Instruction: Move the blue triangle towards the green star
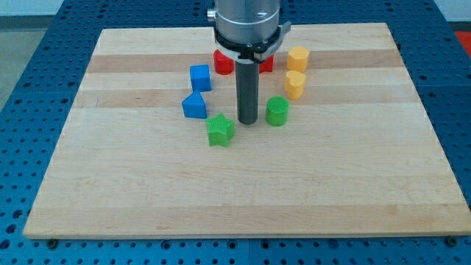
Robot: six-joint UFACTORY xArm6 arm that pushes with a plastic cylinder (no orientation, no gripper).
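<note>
So this one's sitting right at the setup stage, by the looks of it. The arm's tip (247, 121) is down on the tabletop (147, 191), parked between the green star (220, 130) on its left and a green cylinder (277, 112) on its right, pretty close to both but not obviously touching either. No pincer on this rig at all, just a plain dark rod, so there's nothing to report as clenched or released.

The blue triangle (194, 105) is just far-left of the green star, near it with only a small gap. It's a chunky little wedge, bright blue, lying flat, with a blue cube (199, 77) right behind it on the far side. It looks light enough to skid or twist if it gets clipped off-centre.

Thing is, the tip is on the wrong side for the push. To shove the triangle toward the star, it probably needs to get round to the triangle's far-left side and then push toward the near-right. That route is awkward: the star is in the way on the near side and the blue cube crowds the far side, so either could get bumped.

Further back there's a red block (223, 62) partly hidden by the arm, another red one (266, 63), plus two yellow blocks (298, 57) (294, 84) on the right.
</note>
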